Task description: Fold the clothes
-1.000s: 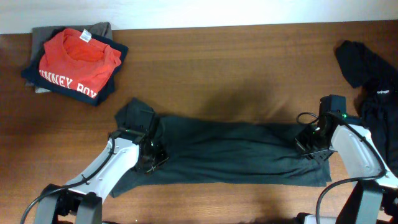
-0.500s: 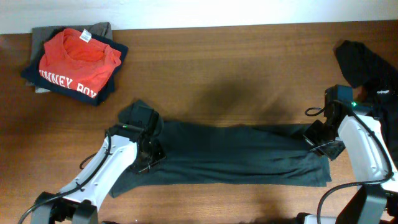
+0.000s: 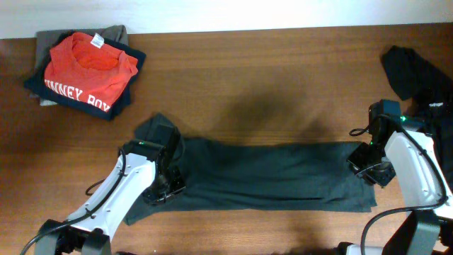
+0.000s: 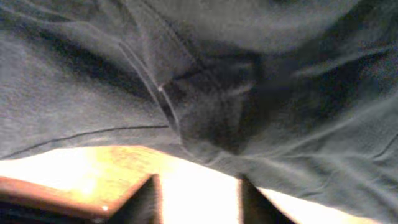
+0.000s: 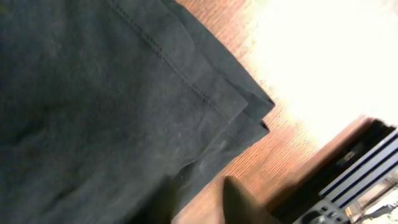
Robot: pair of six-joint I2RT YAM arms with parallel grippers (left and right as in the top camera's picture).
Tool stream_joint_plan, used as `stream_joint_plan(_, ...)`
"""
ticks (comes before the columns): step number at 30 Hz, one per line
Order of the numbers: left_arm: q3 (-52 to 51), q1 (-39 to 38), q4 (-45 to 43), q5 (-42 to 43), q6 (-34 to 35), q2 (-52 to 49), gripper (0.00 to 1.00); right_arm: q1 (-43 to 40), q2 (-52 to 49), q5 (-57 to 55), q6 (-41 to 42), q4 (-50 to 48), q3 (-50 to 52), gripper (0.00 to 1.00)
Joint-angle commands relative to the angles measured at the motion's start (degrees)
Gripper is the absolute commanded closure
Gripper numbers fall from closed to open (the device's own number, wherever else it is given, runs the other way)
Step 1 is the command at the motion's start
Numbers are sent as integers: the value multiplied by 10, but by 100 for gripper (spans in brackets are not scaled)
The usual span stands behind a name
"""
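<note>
Since a second ago the right gripper [image 3: 373, 168] has shifted outward along the dark charcoal T-shirt [image 3: 269, 173] toward its right end. The left gripper [image 3: 164, 188] has slid a little toward the near edge of the wooden table [image 3: 248, 71], and the shirt now lies flatter.

From overhead, the shirt is folded into a long, narrow band across the near half of the table. A sleeve [image 3: 152, 129] sticks out at its left end. The left gripper sits over the band's left end and the right gripper over its right end. At the far left corner is a stack of folded clothes: an orange T-shirt [image 3: 88, 67] with white lettering on top of a navy garment [image 3: 133, 67], with a grey garment [image 3: 113, 32] underneath. A heap of black garments [image 3: 414, 74] lies at the right edge, well apart from the band.

In the left wrist view, the left gripper [image 4: 198, 196] has its fingers spread. Bright table [image 4: 93, 171] shows between them, and the shirt's seamed folds [image 4: 249, 74] lie just beyond the tips, not pinched.

In the right wrist view, the right gripper [image 5: 199, 199] has blurred fingers that stand slightly parted at the shirt's hemmed, layered corner [image 5: 93, 93]. They are not clamped on it, and bare wood [image 5: 283, 152] shows beside the corner.
</note>
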State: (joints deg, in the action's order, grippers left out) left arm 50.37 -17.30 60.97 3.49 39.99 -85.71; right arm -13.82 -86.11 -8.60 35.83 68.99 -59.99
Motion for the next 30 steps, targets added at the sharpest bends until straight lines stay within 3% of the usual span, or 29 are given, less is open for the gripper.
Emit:
stream_joint_plan(1, 9, -1, 10, -10, -28, 9, 19, -1, -2, -17, 5, -2, 4, 65)
stream_joint_plan(9, 45, -1, 57, -34, -28, 9, 18, 0, -2, 22, -24, -12, 1, 65)
stream_joint_plan(10, 57, -1, 67, -40, -28, 10, 23, -1, -2, 35, -37, -16, 1, 67)
stream_joint_plan(12, 77, -1, 68, -44, -43, 10, 33, 0, -2, 61, -57, -24, 2, 80)
stream_joint_plan(14, 89, -1, 46, -44, -66, 10, 52, 0, -2, 71, -72, -36, 2, 93)
stream_joint_plan(16, 89, -1, 20, -43, -76, 10, 75, 0, -2, 71, -72, -41, 2, 96)
stream_joint_plan(18, 89, -1, 5, -42, -86, 7, 84, 0, -2, 81, -81, -41, 3, 96)
stream_joint_plan(25, 88, -1, -82, -24, -171, -33, 85, 0, -2, 127, -116, -78, 52, 96)
stream_joint_plan(30, 88, 0, -124, -25, -176, -83, 86, -1, -5, 128, -116, -129, 96, 96)
